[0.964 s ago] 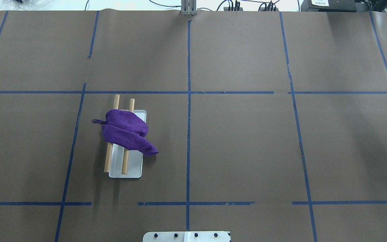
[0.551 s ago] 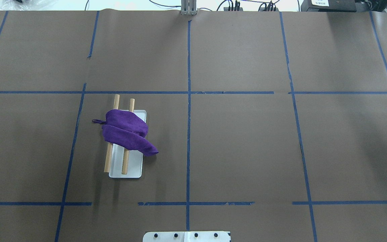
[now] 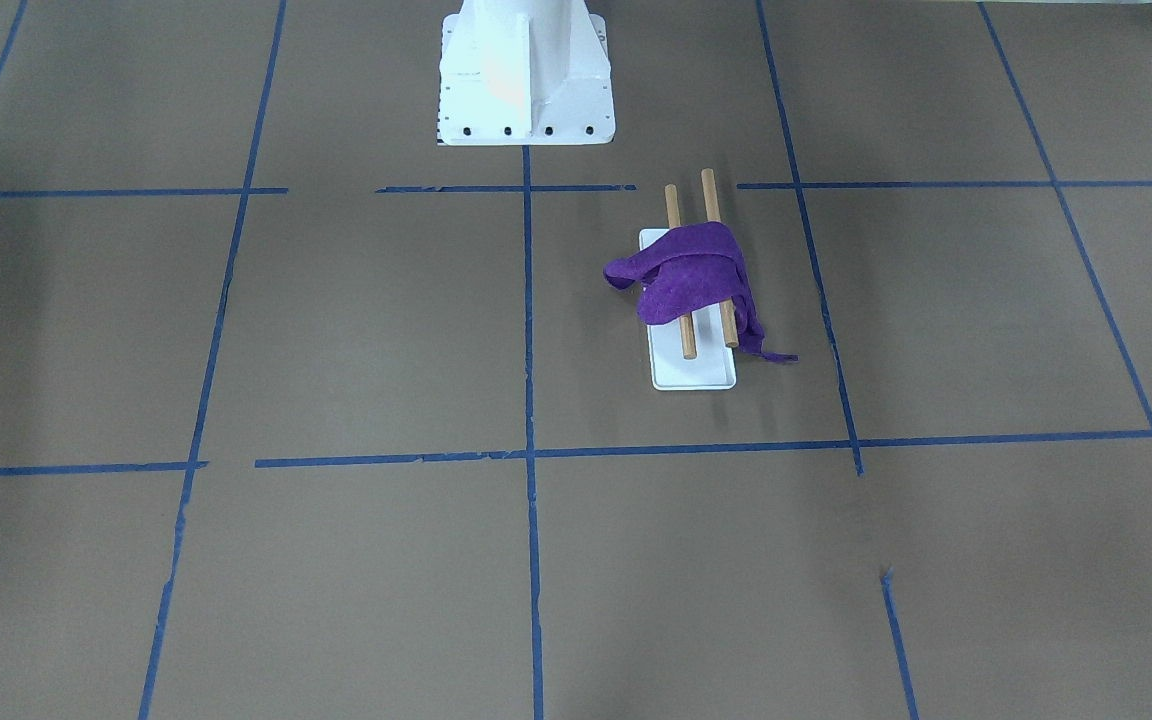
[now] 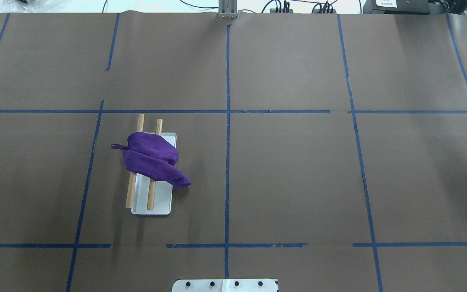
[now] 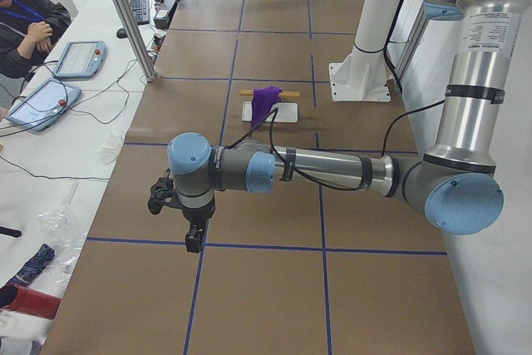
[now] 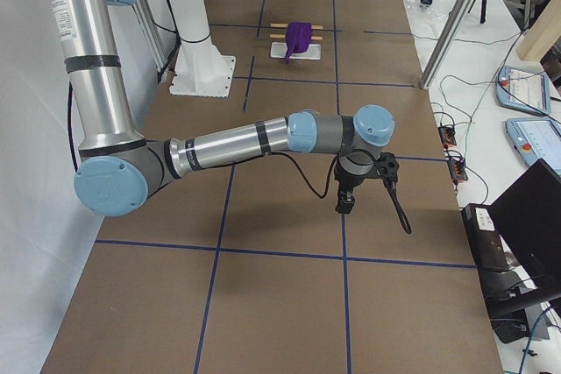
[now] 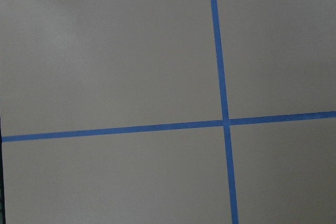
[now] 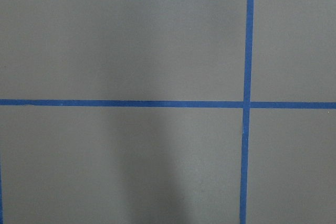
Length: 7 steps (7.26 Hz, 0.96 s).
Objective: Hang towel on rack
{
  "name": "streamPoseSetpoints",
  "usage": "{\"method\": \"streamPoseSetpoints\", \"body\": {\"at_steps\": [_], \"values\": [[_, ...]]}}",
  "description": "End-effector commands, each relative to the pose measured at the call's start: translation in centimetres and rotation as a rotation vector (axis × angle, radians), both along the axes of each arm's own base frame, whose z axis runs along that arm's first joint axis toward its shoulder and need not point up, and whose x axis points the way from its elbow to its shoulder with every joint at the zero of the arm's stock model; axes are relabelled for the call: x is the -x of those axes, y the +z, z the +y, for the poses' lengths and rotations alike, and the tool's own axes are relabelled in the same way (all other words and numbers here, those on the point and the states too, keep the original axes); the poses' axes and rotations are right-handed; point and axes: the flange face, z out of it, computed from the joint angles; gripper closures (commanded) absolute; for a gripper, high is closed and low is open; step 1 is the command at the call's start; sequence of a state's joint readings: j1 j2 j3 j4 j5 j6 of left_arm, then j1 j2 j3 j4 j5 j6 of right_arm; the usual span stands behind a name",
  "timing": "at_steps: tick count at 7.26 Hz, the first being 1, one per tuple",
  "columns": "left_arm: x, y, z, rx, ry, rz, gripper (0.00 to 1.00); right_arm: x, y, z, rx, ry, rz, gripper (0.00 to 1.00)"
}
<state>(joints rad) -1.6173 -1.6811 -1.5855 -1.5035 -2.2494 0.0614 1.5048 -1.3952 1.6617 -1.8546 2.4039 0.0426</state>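
Observation:
The purple towel [image 4: 152,160] lies bunched across both brown rods of the rack [image 4: 161,203], one end trailing off the white base. It also shows in the front view [image 3: 691,280] on the rack [image 3: 696,372]. My left gripper [image 5: 193,239] shows only in the left side view, far from the rack, above the table's left end; I cannot tell if it is open or shut. My right gripper [image 6: 344,205] shows only in the right side view, far from the rack, over the table's right end; I cannot tell its state either. Both wrist views show only brown table and blue tape.
The white robot pedestal [image 3: 524,70] stands behind the rack. Blue tape lines grid the brown table [image 4: 298,170]. A seated operator [image 5: 25,22] and tablets [image 5: 79,57] are beyond the table's far edge, with cables and an aluminium post [image 5: 125,14].
A black part of the left arm at the overhead view's left edge has moved out of view. The towel and rack have not moved.

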Motion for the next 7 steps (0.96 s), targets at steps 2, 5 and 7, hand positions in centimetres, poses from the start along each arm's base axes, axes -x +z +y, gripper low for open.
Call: {"method": "streamPoseSetpoints", "body": {"at_steps": [2,5,7], "values": [[0.1,-0.6,1.1,0.082,0.016,0.009,0.00,-0.8,2.3,0.4,0.029,0.000,-0.044,0.00],[-1.0,1.5,3.1,0.121,0.018,0.117,0.00,-1.9,5.9,0.5,0.032,-0.041,-0.035,0.00],[-1.0,1.2,3.1,0.113,0.019,0.117,0.00,-4.5,7.6,1.7,0.000,-0.026,0.017,0.00]]}}
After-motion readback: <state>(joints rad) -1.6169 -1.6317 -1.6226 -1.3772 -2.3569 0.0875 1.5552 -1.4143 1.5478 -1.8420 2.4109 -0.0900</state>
